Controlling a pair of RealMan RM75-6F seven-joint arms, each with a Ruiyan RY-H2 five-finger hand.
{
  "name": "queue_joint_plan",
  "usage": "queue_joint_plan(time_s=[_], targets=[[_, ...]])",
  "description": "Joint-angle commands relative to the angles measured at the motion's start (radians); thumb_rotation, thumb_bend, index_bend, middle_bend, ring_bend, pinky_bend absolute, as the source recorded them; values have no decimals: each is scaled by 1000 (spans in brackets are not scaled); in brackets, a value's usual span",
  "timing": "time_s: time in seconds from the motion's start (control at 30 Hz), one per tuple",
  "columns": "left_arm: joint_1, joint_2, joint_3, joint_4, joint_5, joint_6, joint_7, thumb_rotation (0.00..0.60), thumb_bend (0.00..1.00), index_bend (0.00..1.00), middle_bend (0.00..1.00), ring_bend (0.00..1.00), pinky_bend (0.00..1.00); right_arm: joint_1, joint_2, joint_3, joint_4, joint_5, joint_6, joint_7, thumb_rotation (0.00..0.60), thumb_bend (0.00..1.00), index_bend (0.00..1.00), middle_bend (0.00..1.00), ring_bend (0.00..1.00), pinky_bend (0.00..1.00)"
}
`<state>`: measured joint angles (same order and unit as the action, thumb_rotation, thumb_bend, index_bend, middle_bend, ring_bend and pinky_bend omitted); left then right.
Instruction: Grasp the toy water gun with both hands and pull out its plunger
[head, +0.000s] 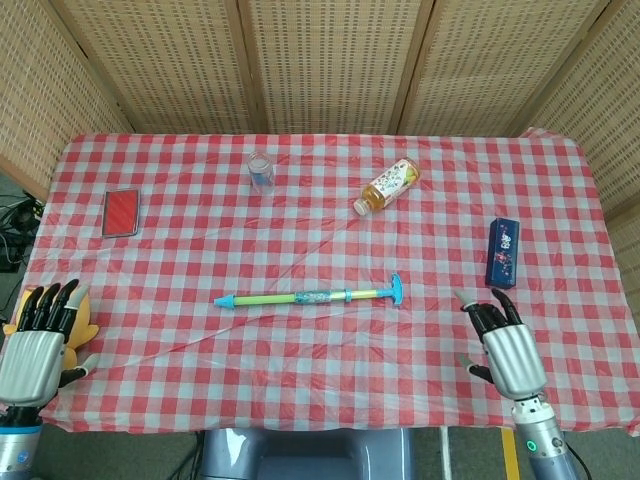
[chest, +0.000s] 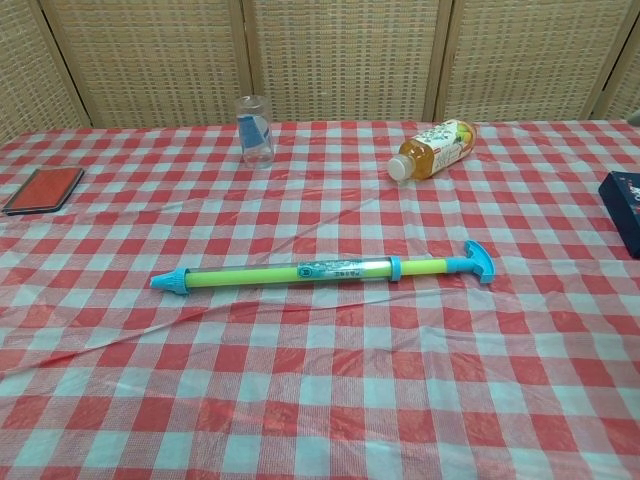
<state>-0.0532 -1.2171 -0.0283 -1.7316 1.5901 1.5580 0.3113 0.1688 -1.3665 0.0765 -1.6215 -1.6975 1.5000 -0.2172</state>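
Observation:
The toy water gun (head: 312, 297) lies flat across the middle of the checked table, a thin yellow-green tube with a blue nozzle at the left and a blue T-handle (head: 396, 289) on its plunger at the right. The chest view shows the water gun (chest: 320, 272), with no hand. My left hand (head: 36, 345) hangs at the table's front left corner, fingers apart, holding nothing. My right hand (head: 505, 350) is over the front right of the table, fingers spread and empty, well right of the handle.
A clear glass (head: 260, 172) and a lying tea bottle (head: 388, 186) sit toward the back. A red flat case (head: 121, 212) lies at the left, a dark blue box (head: 503, 251) at the right. A yellow toy (head: 80, 325) sits by my left hand.

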Motion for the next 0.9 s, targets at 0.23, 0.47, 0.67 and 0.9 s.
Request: queue_joint_plan(time_s=[0.23, 0.47, 0.67, 0.9], targets=[[-15, -19, -14, 20, -47, -35, 17, 600, 117, 0, 0, 0, 0, 151, -92, 98, -23, 172, -238, -203, 600, 171, 493, 983, 930, 670], [-25, -26, -23, 32, -75, -53, 13, 600, 117, 3, 0, 0, 0, 250, -211, 133, 41, 339, -379, -339, 600, 330, 526, 1000, 957, 684], [-32, -27, -30, 43, -101, -67, 3, 600, 117, 3, 0, 0, 0, 316, -281, 167, 89, 429, -422, -397, 600, 391, 512, 1000, 957, 684], [-44, -28, -37, 51, -125, -88, -11, 600, 117, 6, 0, 0, 0, 391, -332, 195, 132, 529, -464, -474, 600, 452, 501, 1000, 957, 684]])
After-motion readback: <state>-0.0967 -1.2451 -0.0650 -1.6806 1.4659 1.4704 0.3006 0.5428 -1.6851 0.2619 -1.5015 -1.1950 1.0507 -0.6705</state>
